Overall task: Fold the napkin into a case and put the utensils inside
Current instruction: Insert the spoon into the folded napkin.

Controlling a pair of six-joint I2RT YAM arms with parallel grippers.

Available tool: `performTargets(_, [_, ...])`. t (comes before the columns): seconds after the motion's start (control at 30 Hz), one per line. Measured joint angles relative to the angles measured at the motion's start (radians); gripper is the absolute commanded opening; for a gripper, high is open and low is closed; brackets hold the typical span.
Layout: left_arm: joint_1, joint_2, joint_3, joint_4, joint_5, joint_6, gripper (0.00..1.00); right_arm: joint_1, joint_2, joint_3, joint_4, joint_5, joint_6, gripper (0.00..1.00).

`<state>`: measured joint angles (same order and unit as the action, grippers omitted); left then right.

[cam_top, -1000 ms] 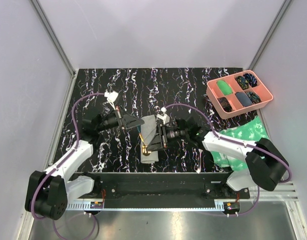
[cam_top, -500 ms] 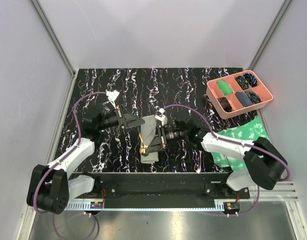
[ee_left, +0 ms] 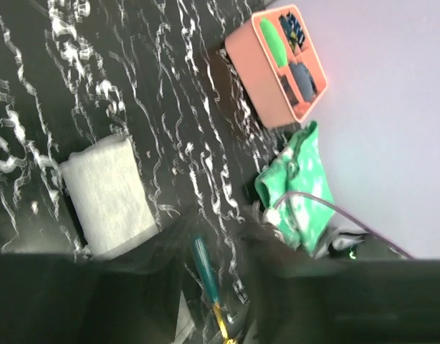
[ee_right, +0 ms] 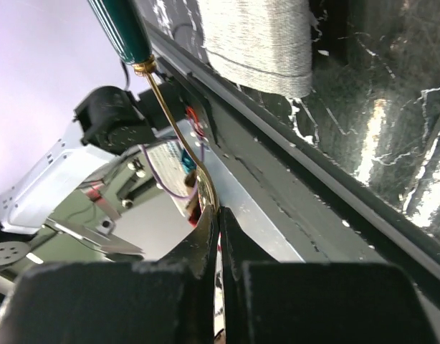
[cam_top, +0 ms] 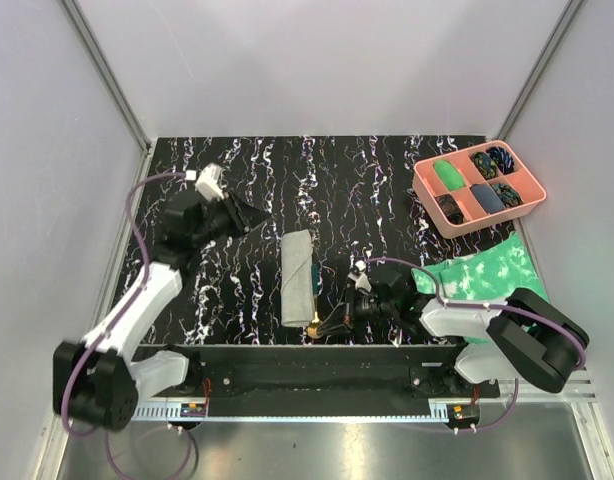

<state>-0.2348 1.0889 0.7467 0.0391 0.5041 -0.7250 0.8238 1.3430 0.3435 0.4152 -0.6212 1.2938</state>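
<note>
Just off case (cam_top: 298, 277) edge: right gripper (ee_right: 218, 223) clamps utensil (ee_right: 120, 29) (spoon, perhaps).

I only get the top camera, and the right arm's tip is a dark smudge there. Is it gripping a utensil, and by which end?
Observer: Yes. On the right wrist camera the right gripper has its jaws shut on the gold metal end of a utensil. The teal handle sticks out ahead.
Operator: Is the handle in the folded napkin?
Observer: No. The left wrist camera shows the handle beside the napkin's near end, not inside it.
Operator: And the other arm?
Observer: The left gripper shows, on its own camera, jaws apart with nothing between them.
</note>
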Motion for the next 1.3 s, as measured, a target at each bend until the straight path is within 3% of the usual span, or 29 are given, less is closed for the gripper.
performTargets(0.03, [0.000,0.041,0.023,0.019,0.010,-0.002,0.01,0.001,-0.012,-0.006,0.002,0.011,0.017,0.00])
performTargets(0.07, [-0.001,0.088,0.039,0.038,0.021,-0.008,0.00,0.003,-0.020,-0.010,0.007,0.020,0.030,0.00])
performTargets(0.23, [-0.011,0.415,0.142,0.075,0.122,-0.005,0.00,0.023,0.007,-0.009,0.042,0.035,0.078,0.00])
performTargets(0.33, [-0.019,0.532,0.157,0.068,0.150,-0.005,0.00,0.025,0.078,-0.006,0.084,0.032,0.103,0.00])
performTargets(0.73, [-0.064,0.688,0.275,0.025,0.164,0.027,0.00,0.026,0.287,0.091,0.181,-0.027,0.130,0.00])
performTargets(1.3, [-0.092,0.836,0.362,-0.049,0.124,0.072,0.00,0.024,0.314,0.092,0.210,-0.053,0.144,0.00])
